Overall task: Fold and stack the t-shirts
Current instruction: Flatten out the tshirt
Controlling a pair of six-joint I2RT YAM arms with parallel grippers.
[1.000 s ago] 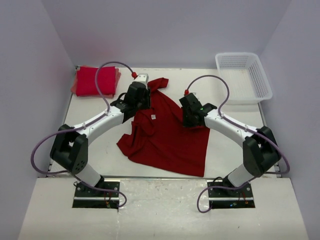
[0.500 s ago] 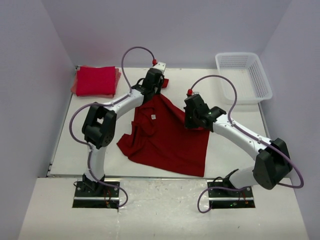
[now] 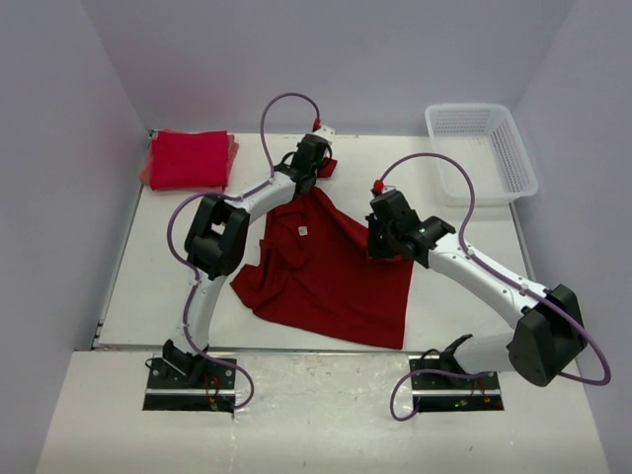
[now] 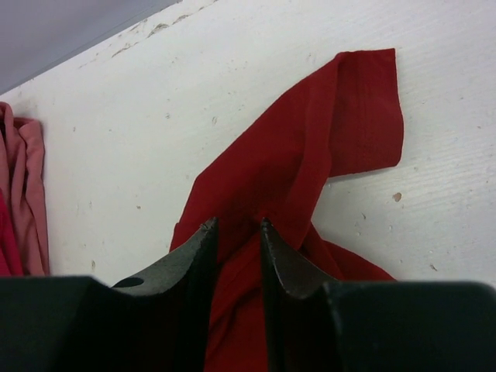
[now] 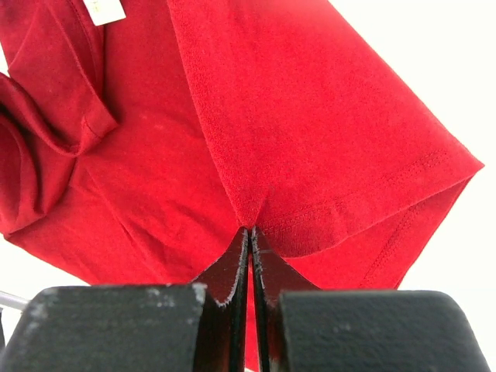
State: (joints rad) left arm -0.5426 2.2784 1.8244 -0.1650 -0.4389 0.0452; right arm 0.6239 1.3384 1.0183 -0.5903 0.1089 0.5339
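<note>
Crimson t-shirt (image 3: 326, 272) lies rumpled mid-counter (image 3: 158, 267), label up, between both arms. Right end effector (image 5: 249, 231) is clamped fully shut on a pinch of cloth just beside a stitched hem. I read that as an anchor so the fabric can be tensioned. Left end effector (image 4: 238, 226) is out at the far sleeve, jaws only narrowly apart w/ a ridge of cloth between them. Can't tell if it's biting or just straddling. Holding opposite ends makes sense: pull apart to flatten before any fold. Bright red t-shirts (image 3: 190, 160) sit folded in the far-left corner, prob. the stack this one joins. White basket (image 3: 513, 158) is far right, well apart, not needed atm.
</note>
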